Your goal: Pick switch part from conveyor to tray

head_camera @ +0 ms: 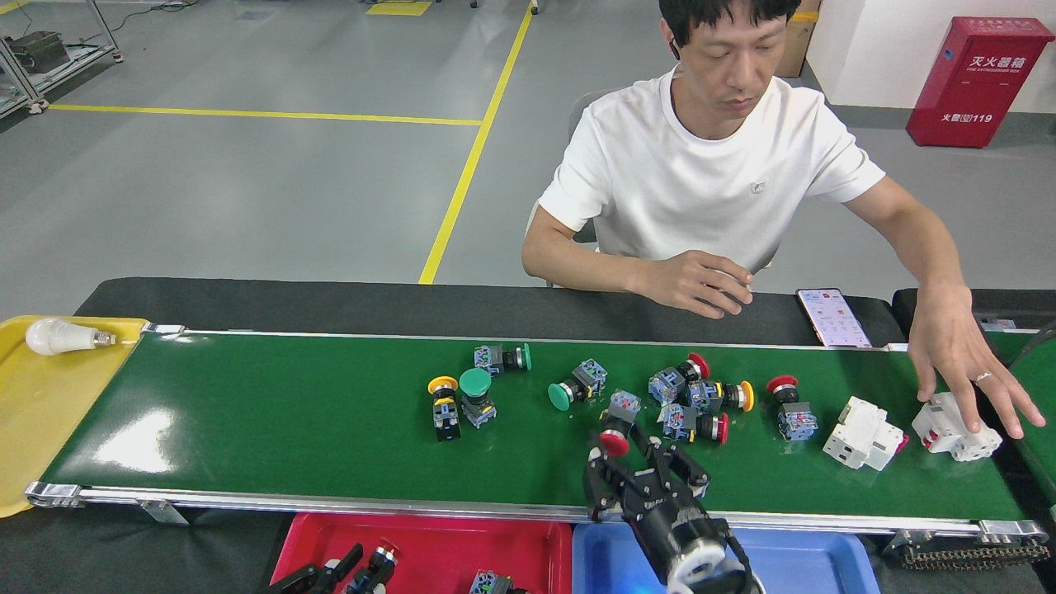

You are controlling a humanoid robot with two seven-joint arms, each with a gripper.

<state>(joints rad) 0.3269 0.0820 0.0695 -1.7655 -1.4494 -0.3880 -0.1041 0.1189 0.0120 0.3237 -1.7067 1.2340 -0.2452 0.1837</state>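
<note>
Several switch parts with red, green and yellow caps lie mid-belt on the dark-green conveyor [272,412]. My right gripper [637,459] reaches over the near rail with its fingers closed. A red-capped switch part [615,437] is held in its fingers. At the bottom edge, my left gripper [356,571] hangs over the red tray [511,540], wide open by a small red-capped switch part [385,548]. Another switch part [488,584] lies in that tray. Below my right arm is a blue tray [808,557].
A person sits behind the belt, one hand [965,363] on a white breaker [953,431] at the belt's right end; a second white breaker [862,432] lies beside it. A phone [833,318] lies on the far ledge. A yellow tray [33,412] at left holds a bulb [58,337].
</note>
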